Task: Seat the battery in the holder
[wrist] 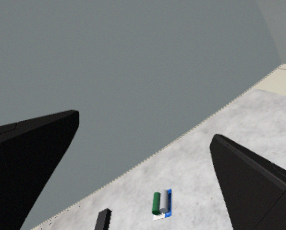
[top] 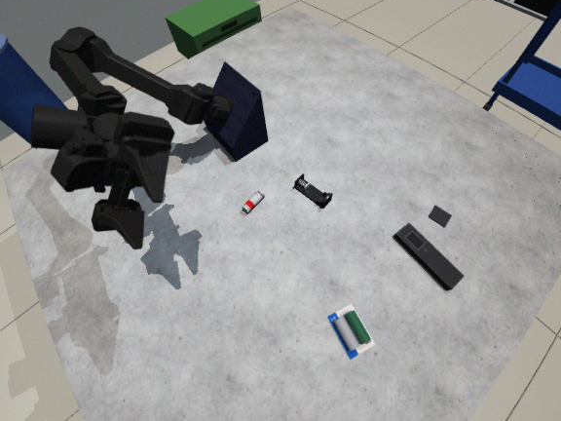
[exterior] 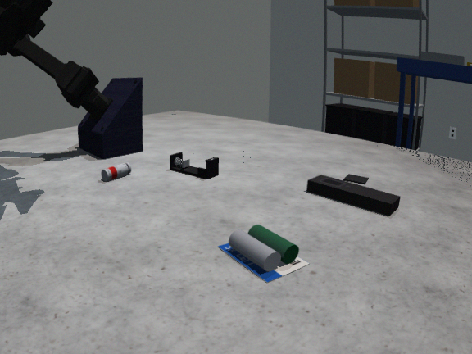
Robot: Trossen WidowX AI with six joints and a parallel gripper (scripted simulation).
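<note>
Battery [top: 252, 202] lies on its side on the grey mat [top: 302, 361], silver with a red band, just left of the black holder [top: 313, 192] in the top view and apart from it, with bare mat between the two. The holder sits with its spring end toward the dark blue wedge-shaped mount [top: 241, 112] and its cradle holds nothing. The gripper [wrist: 146, 177] hangs well away from both, raised above the mat's left part near the arm's base; its fingers stand wide apart with nothing between them, and the wrist view looks out past them toward the far wall.

Bare mat surrounds the battery and holder on every side. Further right lie a long black remote-like bar [top: 428, 255] and a small dark square plate [top: 439, 215] just beside it, both near the mat's right edge. Toward the near edge, a grey cylinder [top: 345, 334] and a green cylinder [top: 357, 326] rest touching side by side on a blue-and-white card [top: 355, 355]. A green box [top: 213, 21] stands on the tiled floor just beyond the mat's far edge, and a blue cart [top: 531, 83] stands off the right corner.
</note>
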